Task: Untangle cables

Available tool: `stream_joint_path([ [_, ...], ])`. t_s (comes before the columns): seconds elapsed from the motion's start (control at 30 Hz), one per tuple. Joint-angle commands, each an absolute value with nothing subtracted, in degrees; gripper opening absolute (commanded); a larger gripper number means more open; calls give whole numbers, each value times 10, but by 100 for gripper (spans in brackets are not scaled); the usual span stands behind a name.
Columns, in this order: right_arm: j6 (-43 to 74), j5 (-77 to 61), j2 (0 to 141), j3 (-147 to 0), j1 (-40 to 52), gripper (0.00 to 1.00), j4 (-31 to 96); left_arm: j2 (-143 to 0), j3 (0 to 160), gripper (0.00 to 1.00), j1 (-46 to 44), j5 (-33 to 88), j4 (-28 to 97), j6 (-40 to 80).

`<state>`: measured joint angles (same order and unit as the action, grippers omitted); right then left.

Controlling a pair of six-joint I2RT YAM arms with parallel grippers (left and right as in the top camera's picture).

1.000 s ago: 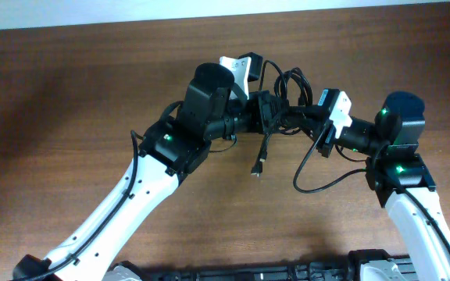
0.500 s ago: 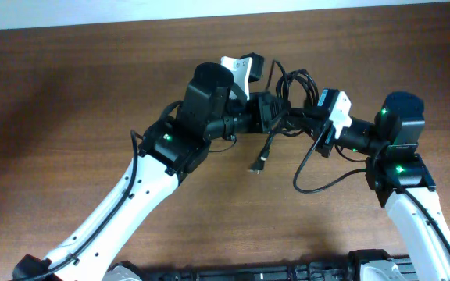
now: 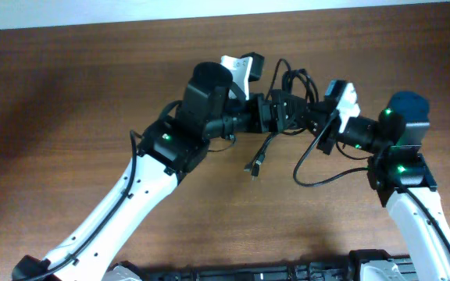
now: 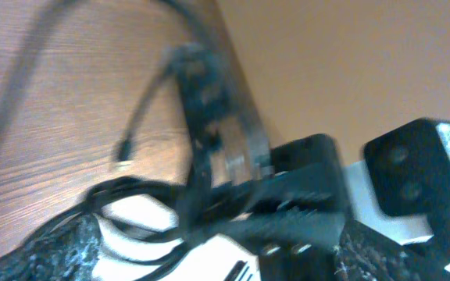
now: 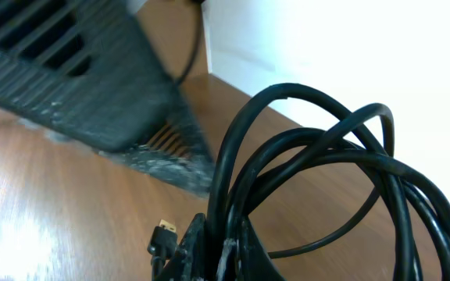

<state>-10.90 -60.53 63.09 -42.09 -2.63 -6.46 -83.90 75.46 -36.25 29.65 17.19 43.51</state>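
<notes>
The cables sit bunched in a looped knot at the upper centre of the overhead view, between the tips of the two arms. One end drops toward the surface, its plug just below the bunch, and the right arm's own cable curves loosely out to the lower right. The right end effector is pressed together, pinching the bunch from the right. In its wrist view the loops fan up from the bottom centre. The left end effector meets the bunch from the left with its jaws spread. In its blurred wrist view the fingers stand in the lower corners with strands crossing between them, and I cannot tell whether they touch.
</notes>
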Motion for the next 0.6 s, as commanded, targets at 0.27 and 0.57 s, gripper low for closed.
stream_joint_path([
  [0.27, -33, -685, 631, -425, -83, 4, -194, -829, 764, 99, -300, 322, 246, 434],
  [0.57, -9, -763, 631, -425, -83, 4, -230, -829, 764, 96, -303, 323, 235, 366],
])
